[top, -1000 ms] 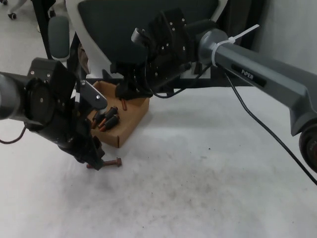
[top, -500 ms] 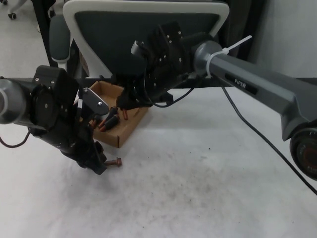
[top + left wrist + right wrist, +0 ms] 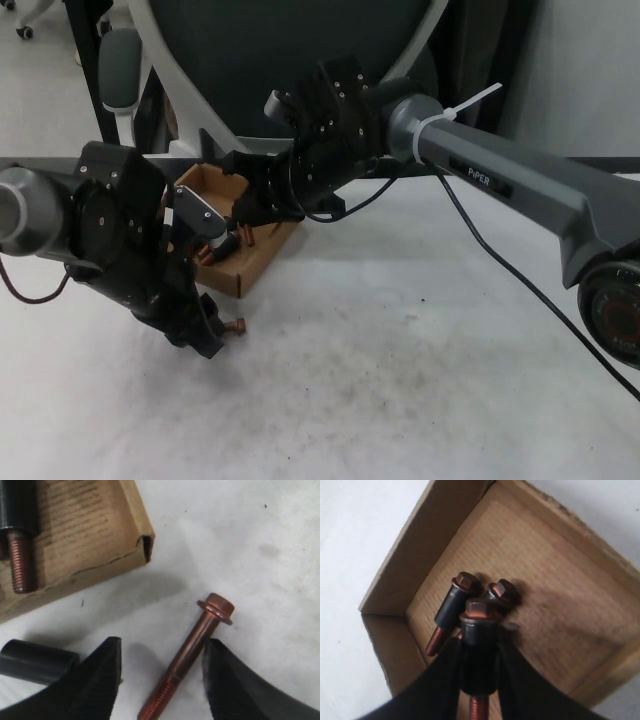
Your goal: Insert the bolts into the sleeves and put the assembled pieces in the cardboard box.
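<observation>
A bare copper bolt (image 3: 200,637) lies on the white bench just outside the cardboard box (image 3: 95,550). My left gripper (image 3: 161,647) is open, with a finger on each side of the bolt's shank. A loose black sleeve (image 3: 37,660) lies beside one finger. In the high view the left gripper (image 3: 205,335) hangs low over the bolt (image 3: 237,325). My right gripper (image 3: 479,650) is shut on an assembled piece (image 3: 479,625), a bolt inside a black sleeve, held over the box (image 3: 555,630). Two more assembled pieces (image 3: 457,602) lie on the box floor.
The box (image 3: 255,262) stands at the bench's back left, with the right arm (image 3: 500,180) stretched across the bench toward it. An office chair (image 3: 250,60) stands behind the bench. Bare bench top extends to the right and front.
The left gripper has come down and shifted right over the loose bolt, hiding its shank. The right gripper has dropped lower and to the left over the box with its piece.
</observation>
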Robot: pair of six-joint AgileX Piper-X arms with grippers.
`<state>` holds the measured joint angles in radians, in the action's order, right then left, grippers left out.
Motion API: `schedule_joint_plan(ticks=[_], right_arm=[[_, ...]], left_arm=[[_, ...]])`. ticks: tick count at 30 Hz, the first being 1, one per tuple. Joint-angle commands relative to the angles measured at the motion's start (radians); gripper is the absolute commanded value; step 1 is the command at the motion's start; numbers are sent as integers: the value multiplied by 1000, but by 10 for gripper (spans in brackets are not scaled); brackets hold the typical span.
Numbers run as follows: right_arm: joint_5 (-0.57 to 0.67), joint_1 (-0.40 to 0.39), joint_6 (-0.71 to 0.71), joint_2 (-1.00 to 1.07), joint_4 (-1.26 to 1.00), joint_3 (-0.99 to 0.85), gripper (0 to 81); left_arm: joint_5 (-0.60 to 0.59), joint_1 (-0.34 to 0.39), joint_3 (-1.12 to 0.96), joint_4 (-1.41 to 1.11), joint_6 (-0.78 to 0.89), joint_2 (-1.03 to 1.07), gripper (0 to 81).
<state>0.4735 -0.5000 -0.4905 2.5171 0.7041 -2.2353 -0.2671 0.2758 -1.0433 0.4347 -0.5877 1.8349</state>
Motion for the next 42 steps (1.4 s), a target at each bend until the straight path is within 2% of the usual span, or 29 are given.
schedule_joint_plan(ticks=[1,5,7,21,25,28,30,32,33,38,42], right_arm=[[23,2,25,-11,-13,-14,146],[26,2,27,-11,-13,-14,394],[23,5,23,-11,-13,-14,436],[18,58,19,-89,-81,-50,417],[59,88,-31,-97,-81,-50,417],[109,110,-43,-97,-60,-50,417],[124,123,-43,-97,-23,-50,415],[136,136,-32,-97,8,-50,383],[143,143,-12,-97,23,-50,352],[145,164,83,-134,77,-50,197],[130,169,140,-182,84,-50,59]], left_arm=[[6,6,-11,-6,2,-1,492],[12,6,-14,-5,-22,-1,492],[15,6,-14,-3,-22,-1,492],[67,26,-18,36,-101,62,491],[72,45,-34,38,-101,87,480],[72,57,-42,38,-101,92,330],[85,60,-51,43,-101,92,172],[85,59,-61,43,-90,92,43],[85,59,-64,41,-76,92,10],[70,59,-69,54,8,85,8],[-25,51,-69,74,127,61,8]])
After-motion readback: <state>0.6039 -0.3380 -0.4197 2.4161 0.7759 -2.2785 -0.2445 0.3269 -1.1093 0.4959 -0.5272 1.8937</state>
